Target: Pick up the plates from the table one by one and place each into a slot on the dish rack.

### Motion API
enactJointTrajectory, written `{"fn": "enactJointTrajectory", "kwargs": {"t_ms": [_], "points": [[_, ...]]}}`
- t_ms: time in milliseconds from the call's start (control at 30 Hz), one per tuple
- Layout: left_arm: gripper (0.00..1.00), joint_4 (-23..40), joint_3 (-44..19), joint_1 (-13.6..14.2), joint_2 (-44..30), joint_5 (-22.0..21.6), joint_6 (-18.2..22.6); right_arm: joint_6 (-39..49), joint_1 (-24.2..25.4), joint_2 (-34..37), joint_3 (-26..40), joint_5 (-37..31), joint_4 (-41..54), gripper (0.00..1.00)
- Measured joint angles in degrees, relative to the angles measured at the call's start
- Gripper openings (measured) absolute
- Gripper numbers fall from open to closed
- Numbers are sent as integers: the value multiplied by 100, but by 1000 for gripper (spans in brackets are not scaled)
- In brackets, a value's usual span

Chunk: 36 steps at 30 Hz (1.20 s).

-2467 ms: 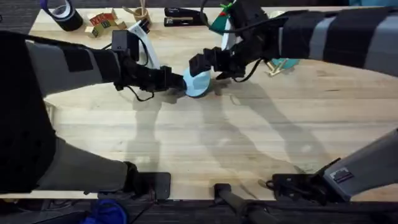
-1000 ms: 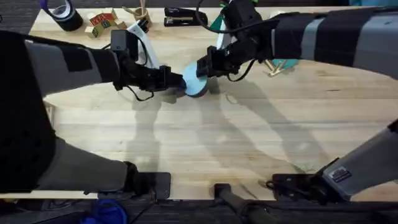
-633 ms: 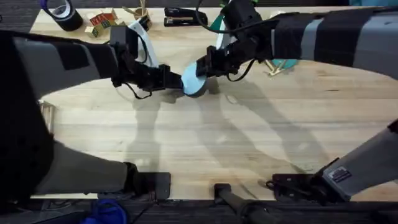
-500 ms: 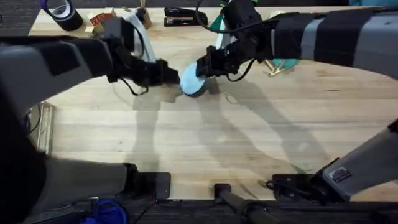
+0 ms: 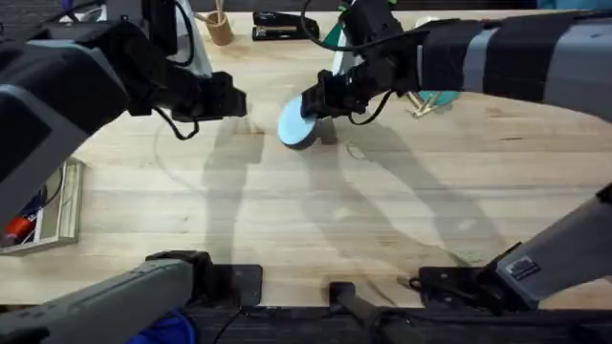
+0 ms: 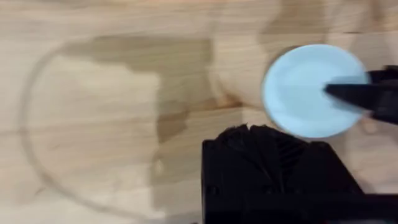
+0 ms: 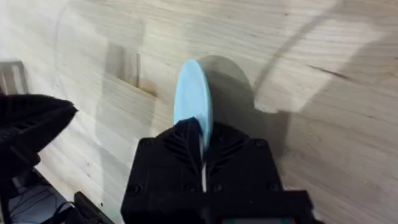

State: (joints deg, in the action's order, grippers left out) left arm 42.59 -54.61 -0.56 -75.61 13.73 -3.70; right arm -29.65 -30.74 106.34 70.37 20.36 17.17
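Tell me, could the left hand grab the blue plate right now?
Probably not without bumping. The right hand is already pinching the blue plate by its rim, while the left hand sits beside it, apart, bare table between them.

A robotics lab or workshop bench is suggested. A large plank table (image 5: 316, 229) of light wood is seen, with two robot arms mounted at its near edge. Along the far edge, office and test things are laid: a black stapler (image 5: 279, 24) and a brown cup with sticks in it.
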Motion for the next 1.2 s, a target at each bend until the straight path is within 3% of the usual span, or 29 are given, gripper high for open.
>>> {"fn": "enactJointTrajectory", "kwargs": {"t_ms": [133,267,367,500,533,1200], "points": [[40,223,0,0,191,-611,-88,0,0,0,0,0,0,32],[52,249,0,0,356,-929,-132,0,0,0,0,2,0,32],[314,247,0,0,433,-1036,-136,0,0,0,0,0,0,32],[933,250,0,2,448,-1085,-156,0,0,-1,0,0,0,32],[977,251,0,0,448,-1094,-179,0,0,0,0,1,0,32],[995,251,0,1,448,-1101,-191,87,-33,-89,207,-198,339,32]]}}
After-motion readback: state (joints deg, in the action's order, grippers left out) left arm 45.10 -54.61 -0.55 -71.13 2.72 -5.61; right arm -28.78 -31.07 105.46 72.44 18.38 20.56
